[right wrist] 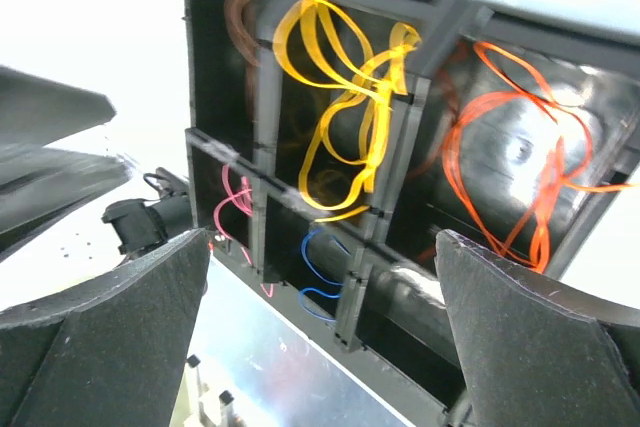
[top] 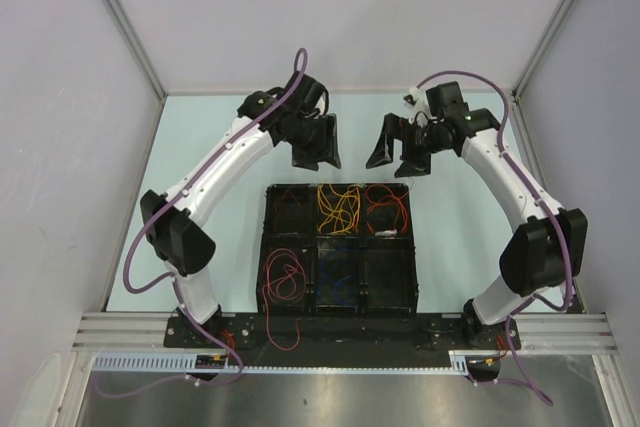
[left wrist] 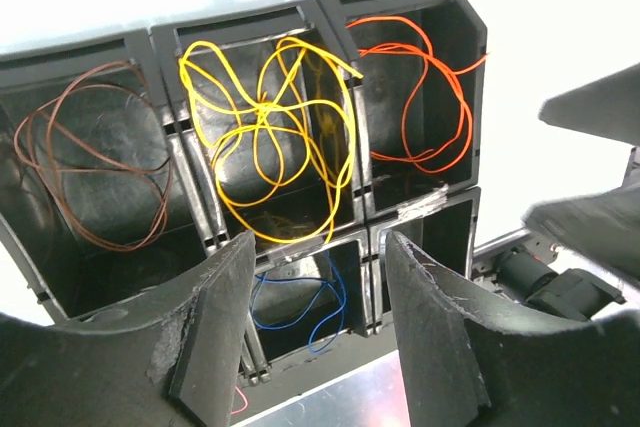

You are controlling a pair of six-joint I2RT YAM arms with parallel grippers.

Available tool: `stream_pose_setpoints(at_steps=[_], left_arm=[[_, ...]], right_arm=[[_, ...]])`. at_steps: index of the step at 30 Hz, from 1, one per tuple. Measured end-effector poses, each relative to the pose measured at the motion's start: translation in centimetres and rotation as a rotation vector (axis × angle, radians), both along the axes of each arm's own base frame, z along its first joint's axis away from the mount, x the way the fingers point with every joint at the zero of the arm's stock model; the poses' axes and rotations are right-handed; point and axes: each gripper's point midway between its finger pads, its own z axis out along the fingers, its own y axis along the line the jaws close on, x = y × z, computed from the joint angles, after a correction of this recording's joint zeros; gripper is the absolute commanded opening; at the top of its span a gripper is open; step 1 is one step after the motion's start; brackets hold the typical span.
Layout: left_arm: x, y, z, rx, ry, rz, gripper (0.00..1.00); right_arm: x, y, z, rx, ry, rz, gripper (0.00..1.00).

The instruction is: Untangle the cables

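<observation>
A black tray [top: 263, 247] of six compartments, in two rows of three, sits on the table between the two arms, and all the cables lie in or on it.

In the tray's far row, the left compartment holds what seems to be a brown cable [left wrist: 90, 157]. It is faint from above and clearer in the left wrist view. The middle compartment of that row holds a yellow cable [top: 338, 209] in loose crossing loops. The right compartment holds an orange-red cable [top: 388, 212], with one loop rising above the tray's right wall in the left wrist view.

In the tray's near row, a crimson cable [top: 283, 282] fills the left compartment, and a loop of it spills over the tray's near edge. A thin blue cable [left wrist: 300, 307] lies in the middle compartment of that row.

The left gripper [top: 318, 162] hovers just beyond the tray's far edge, near the middle compartment. Its jaws are moderately parted with nothing between them, and its fingers [left wrist: 215, 327] frame the blue cable in its own camera.

The right gripper [top: 390, 167] hangs beyond the tray's far edge too, near the far-right corner. Its jaws are spread wide and hold nothing. Neither gripper touches a cable or the tray.
</observation>
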Motion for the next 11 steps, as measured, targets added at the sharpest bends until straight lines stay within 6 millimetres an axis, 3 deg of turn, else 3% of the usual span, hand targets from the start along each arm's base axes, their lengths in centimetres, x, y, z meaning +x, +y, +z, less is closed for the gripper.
stream_pose_setpoints(at_steps=[5, 11], left_arm=[[-0.4, 0.9, -0.3, 0.013, -0.004, 0.014, 0.6], [-1.2, 1.6, 0.2, 0.0, -0.028, 0.019, 0.63]], right_arm=[[-0.8, 0.3, 3.3, 0.033, -0.089, 0.012, 1.0], [-1.2, 0.5, 5.2, 0.077, -0.132, 0.021, 1.0]])
